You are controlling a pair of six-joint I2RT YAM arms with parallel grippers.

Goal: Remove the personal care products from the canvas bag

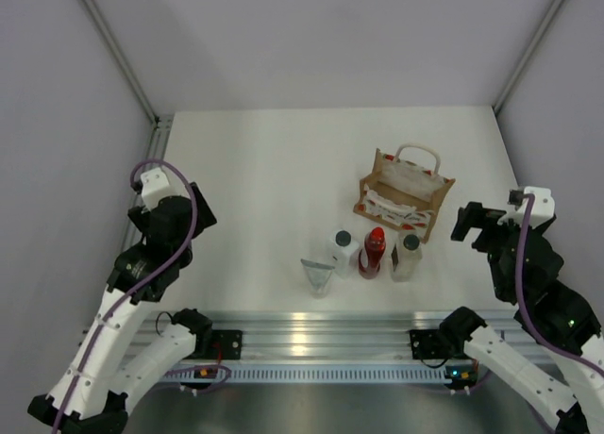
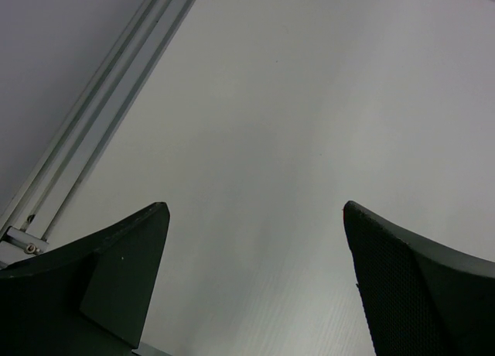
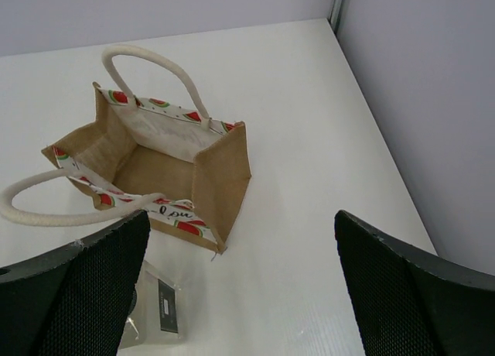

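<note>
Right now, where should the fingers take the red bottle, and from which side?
Probably just under the cap, from above: the red bottle stands upright, flanked closely by the white bottle and clear bottle, so set the right fingers on its near and far sides.

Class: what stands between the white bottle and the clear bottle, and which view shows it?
The red bottle stands between the white bottle and the clear bottle, shown in the top external view.

Top view high above the near edge; wrist views close over table [image 2: 309, 100], canvas bag [image 3: 220, 178] in top and right.
</note>
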